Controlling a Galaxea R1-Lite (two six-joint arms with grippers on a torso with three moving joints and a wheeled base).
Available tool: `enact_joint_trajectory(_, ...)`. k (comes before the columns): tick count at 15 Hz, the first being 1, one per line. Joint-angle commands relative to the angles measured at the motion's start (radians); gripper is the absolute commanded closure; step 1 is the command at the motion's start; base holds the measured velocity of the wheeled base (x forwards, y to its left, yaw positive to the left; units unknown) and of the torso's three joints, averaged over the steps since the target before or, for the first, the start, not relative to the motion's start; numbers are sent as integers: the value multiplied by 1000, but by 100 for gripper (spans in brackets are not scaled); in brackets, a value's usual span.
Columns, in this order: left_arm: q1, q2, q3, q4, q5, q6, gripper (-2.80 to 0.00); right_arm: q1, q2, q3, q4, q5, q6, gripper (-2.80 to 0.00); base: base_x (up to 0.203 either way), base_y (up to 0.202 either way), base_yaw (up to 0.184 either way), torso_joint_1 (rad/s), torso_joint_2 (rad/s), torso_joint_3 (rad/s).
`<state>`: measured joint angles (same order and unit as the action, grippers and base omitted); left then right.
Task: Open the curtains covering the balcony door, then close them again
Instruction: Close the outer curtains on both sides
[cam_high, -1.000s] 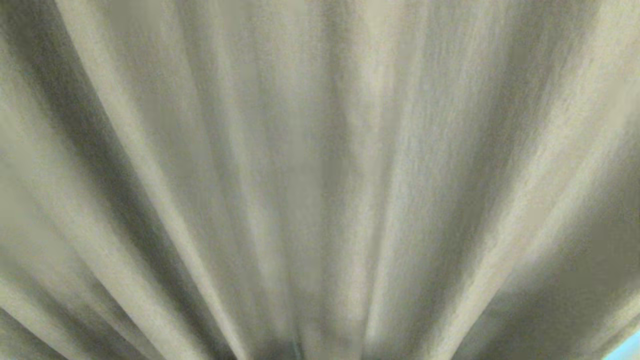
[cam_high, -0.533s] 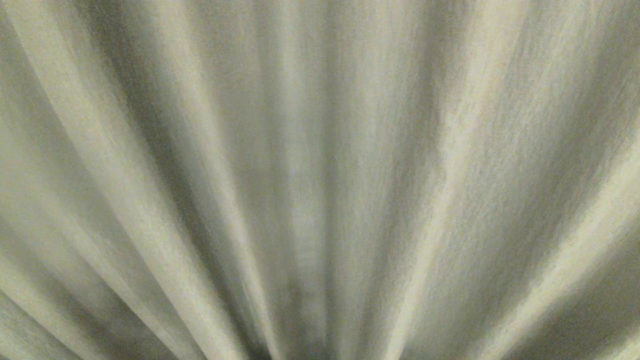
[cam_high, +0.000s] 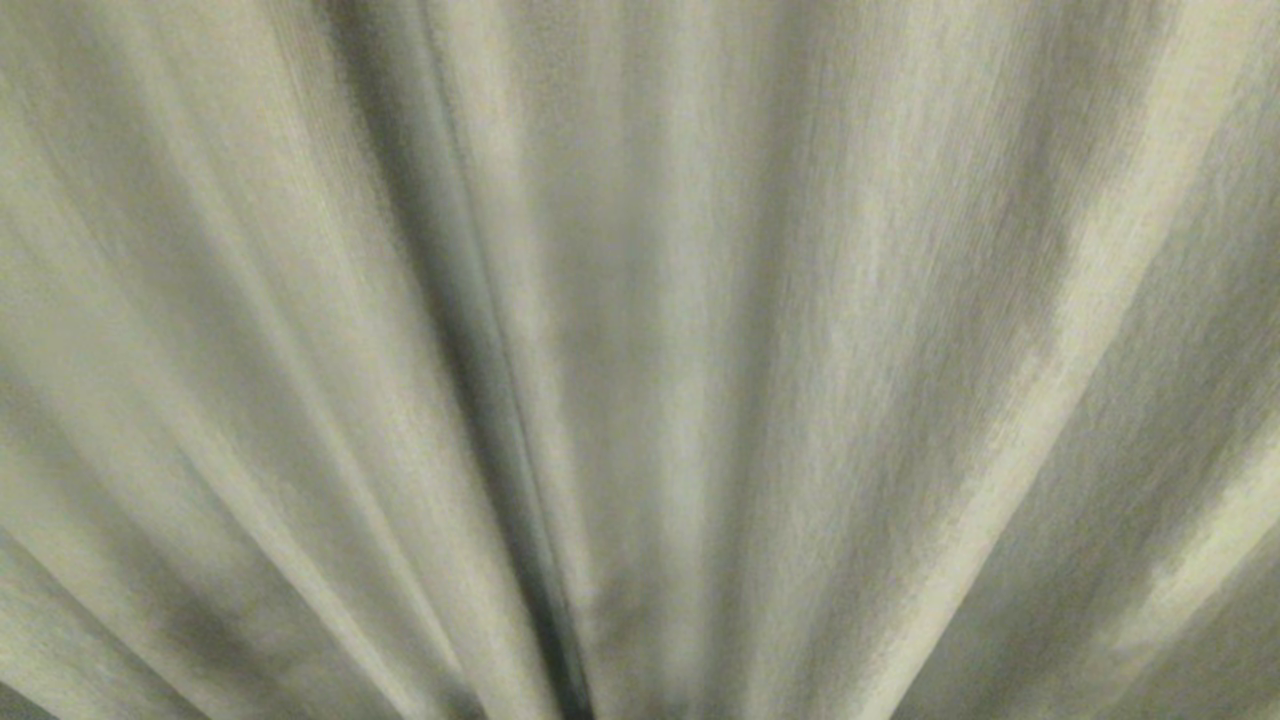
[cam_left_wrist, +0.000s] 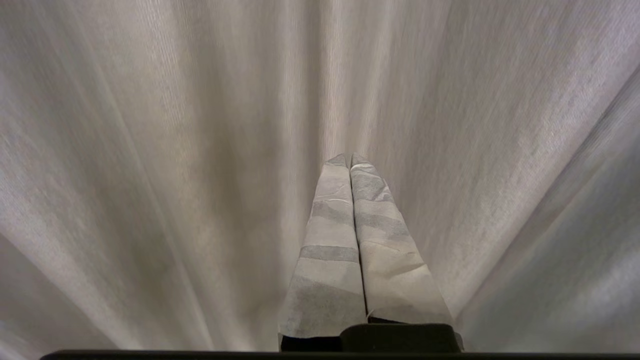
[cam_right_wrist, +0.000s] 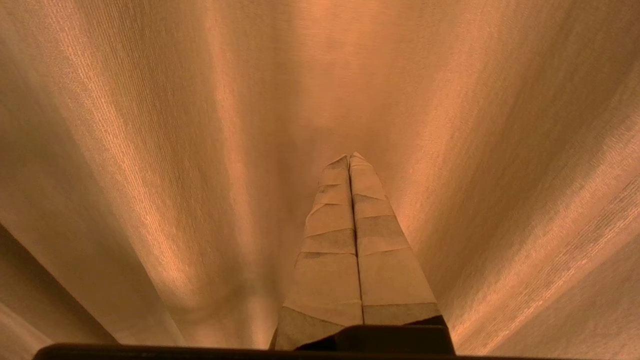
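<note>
Curtains (cam_high: 760, 330) folds shifted across head view; left gripper (cam_left_wrist: 350, 159), right gripper (cam_right_wrist: 350, 157) fingers pressed together, pointing into cloth.

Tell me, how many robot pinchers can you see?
2. The left gripper, shut, points at the curtains in its wrist view; the right gripper, shut, likewise. Neither shows in the head view.
</note>
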<state>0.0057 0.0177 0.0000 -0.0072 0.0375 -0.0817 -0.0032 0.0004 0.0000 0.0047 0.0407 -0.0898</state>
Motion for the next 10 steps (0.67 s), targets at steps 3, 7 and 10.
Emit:
enact_joint_trajectory(3,0,-16,0,0,0,-1,0,0,0,0,0,1,-1,0,0,0,0,0,0,0)
enact_joint_trajectory(7,-1,-16,0,0,1,-1,0,0,0,0,0,1,-1,0,0,0,0,0,0,0)
enact_joint_trajectory(10,0,-16,0,0,0,-1,0,0,0,0,0,1,-1,0,0,0,0,0,0,0)
